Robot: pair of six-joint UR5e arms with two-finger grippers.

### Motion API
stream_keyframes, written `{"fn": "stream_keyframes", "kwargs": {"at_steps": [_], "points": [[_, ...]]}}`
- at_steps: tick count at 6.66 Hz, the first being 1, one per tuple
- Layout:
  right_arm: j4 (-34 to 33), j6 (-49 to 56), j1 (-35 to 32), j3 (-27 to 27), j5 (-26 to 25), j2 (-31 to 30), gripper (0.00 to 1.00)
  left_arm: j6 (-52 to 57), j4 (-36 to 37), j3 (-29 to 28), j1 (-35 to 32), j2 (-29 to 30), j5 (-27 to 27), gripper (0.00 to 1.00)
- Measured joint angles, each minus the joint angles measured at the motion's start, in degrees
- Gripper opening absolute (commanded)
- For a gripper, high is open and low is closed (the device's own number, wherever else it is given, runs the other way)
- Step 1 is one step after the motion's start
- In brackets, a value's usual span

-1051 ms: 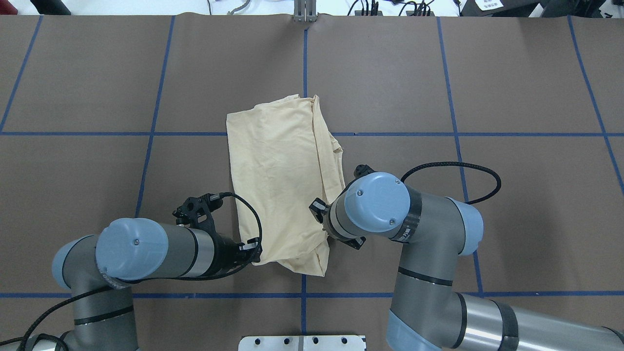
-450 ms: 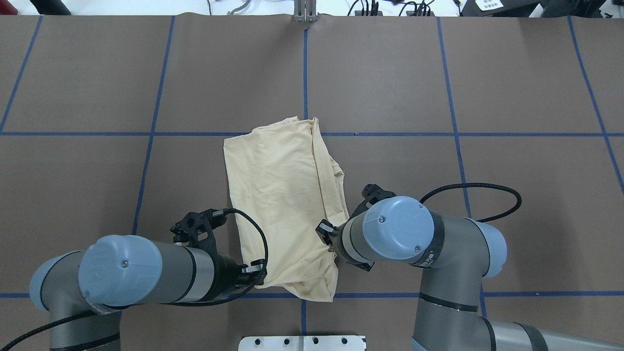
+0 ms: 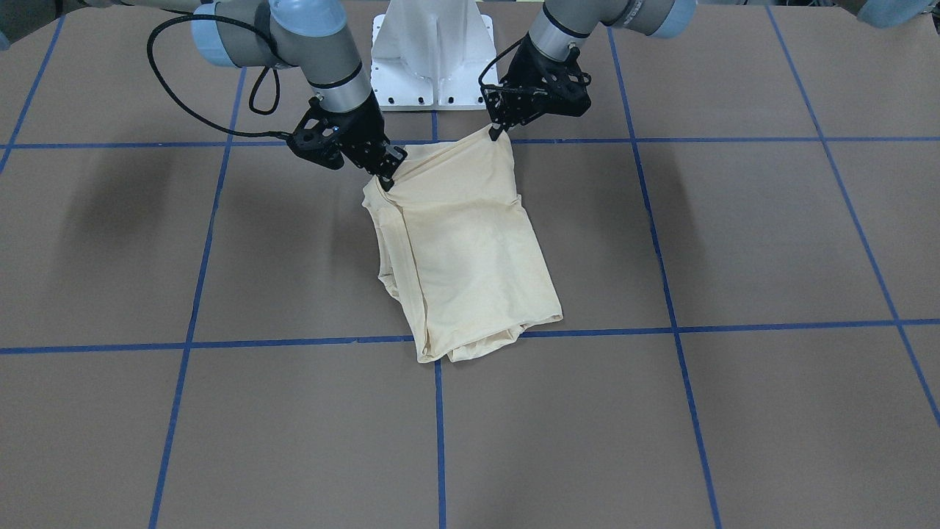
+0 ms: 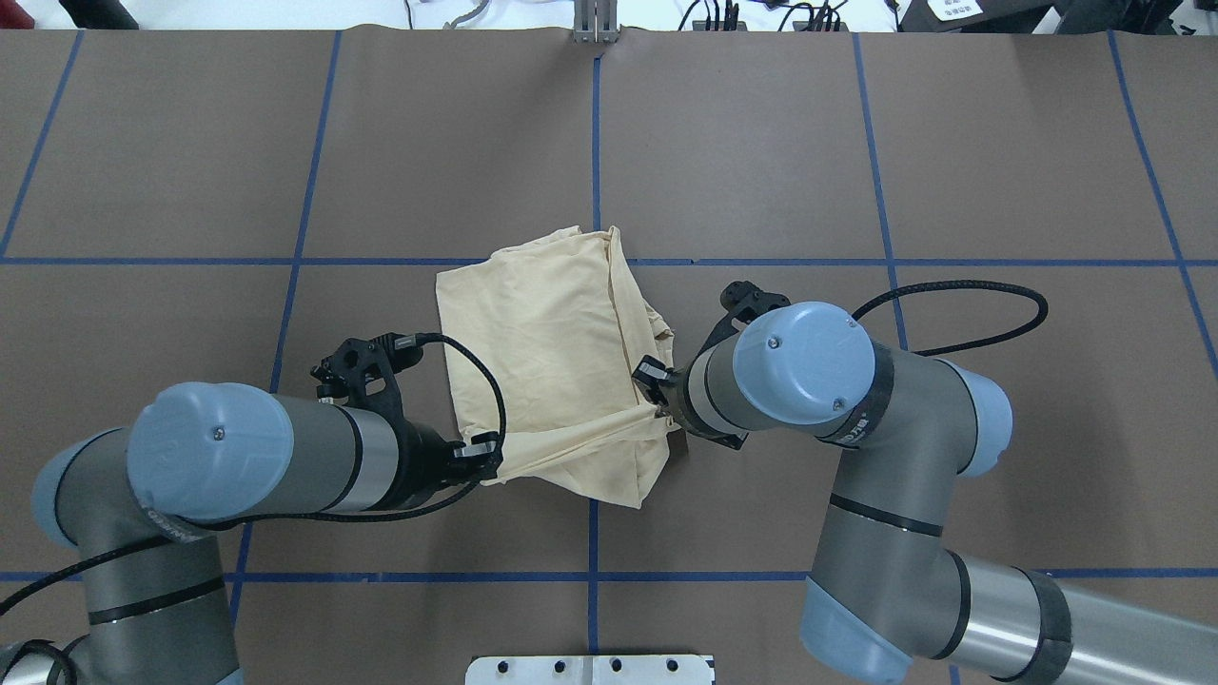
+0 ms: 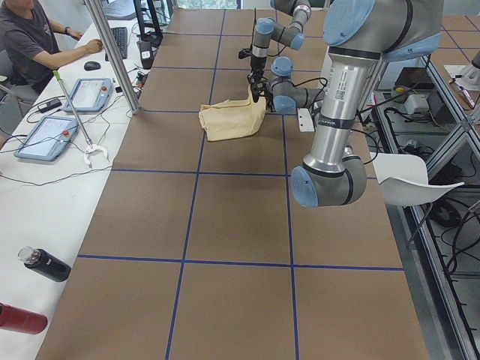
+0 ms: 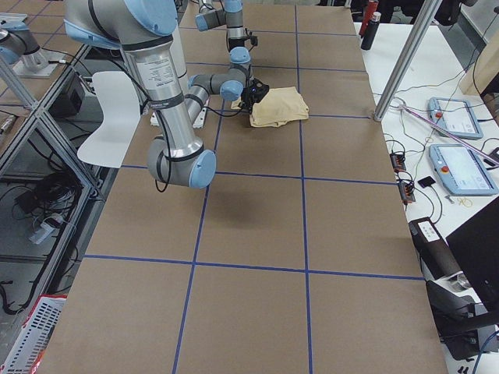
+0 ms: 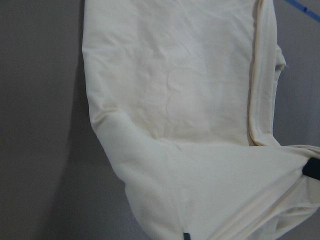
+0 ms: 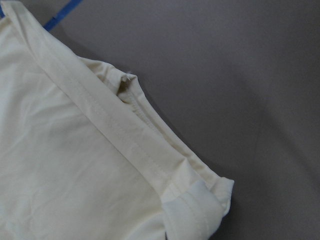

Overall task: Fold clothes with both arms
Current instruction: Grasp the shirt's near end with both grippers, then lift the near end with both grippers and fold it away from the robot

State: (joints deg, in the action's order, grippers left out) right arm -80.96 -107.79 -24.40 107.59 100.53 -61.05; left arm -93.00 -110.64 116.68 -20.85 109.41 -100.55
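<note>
Left claw [image 4: 487, 459], right claw [image 4: 657, 407]: each clamped on a shirt [image 4: 542, 323] corner; near edge newly lifted, not yet carried forward; fold starting.

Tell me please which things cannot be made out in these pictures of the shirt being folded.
- T-shirt: every view shows only plain cream fabric; the folding hides whatever is on the inner layers.
- Right gripper fingertips: in the overhead view its own wrist covers them.
- Left gripper fingers: the left wrist view cuts them off at its edge.
- Both side views: the grippers are too small to judge the grip.
</note>
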Motion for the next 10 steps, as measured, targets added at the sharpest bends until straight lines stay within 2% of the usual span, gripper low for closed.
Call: {"fn": "stream_keyframes", "kwargs": {"at_steps": [2,4,8,10], "points": [[0.1,3.7,-2.8,-3.5,-0.3,4.2,0.00,1.4,-0.1,-2.7,-4.2,1.6,-0.7,0.00],[0.9,5.9,-5.1,-9.8,-0.5,9.4,0.00,2.9,0.1,-4.2,-9.6,3.0,-5.2,0.00],[8.9,7.5,-8.7,-23.8,-0.6,15.9,0.00,4.0,-0.8,-16.8,-15.3,10.6,-6.7,0.00],[11.7,7.5,-8.8,-30.5,-0.6,20.2,0.00,5.0,-0.9,-18.4,-16.5,11.1,-6.7,0.00]]}}
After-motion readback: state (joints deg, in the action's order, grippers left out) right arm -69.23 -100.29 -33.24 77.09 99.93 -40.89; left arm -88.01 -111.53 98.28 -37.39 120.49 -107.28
